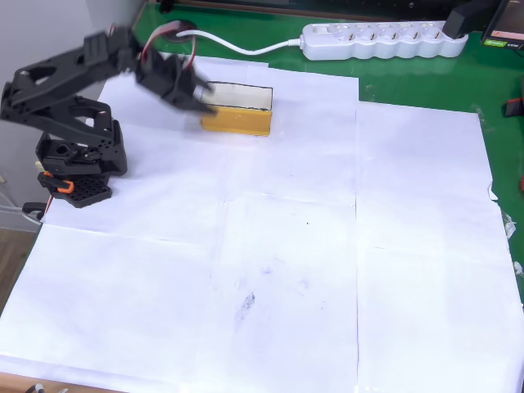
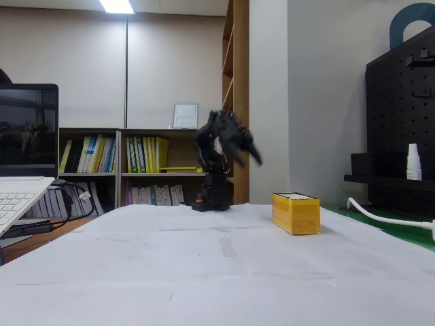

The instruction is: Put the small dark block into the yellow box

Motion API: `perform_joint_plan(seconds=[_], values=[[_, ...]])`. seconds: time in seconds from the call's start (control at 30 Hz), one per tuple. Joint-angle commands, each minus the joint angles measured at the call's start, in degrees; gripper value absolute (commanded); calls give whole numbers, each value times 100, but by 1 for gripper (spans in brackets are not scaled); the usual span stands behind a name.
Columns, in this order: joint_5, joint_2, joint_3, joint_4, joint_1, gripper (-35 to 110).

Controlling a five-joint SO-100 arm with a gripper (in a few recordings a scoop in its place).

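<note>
The yellow box (image 1: 238, 120) stands on the white paper toward the back left of the overhead view, and its cream inside faces up. In the fixed view the yellow box (image 2: 296, 213) sits right of the arm's base. My black gripper (image 1: 206, 97) hangs over the box's left end, blurred by motion. Its two fingers look spread, so it is open, with nothing visible between them. From the side, the gripper (image 2: 253, 155) is well above the box and left of it. The small dark block is out of view.
White paper sheets (image 1: 286, 270) cover the table. A white power strip (image 1: 381, 41) with its cable lies on the green mat behind the box. The arm's base (image 1: 78, 164) stands at the left. A laptop (image 2: 24, 156) sits at the left edge of the fixed view.
</note>
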Motion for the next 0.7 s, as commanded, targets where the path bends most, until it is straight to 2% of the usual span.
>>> perform_joint_plan(seconds=[0.0,0.47,0.67], values=[[-88,-686,-729,62,369,3],[-536,-2303,-2795,378,694,0],[-589,-2654,-2812,1248,624,0]])
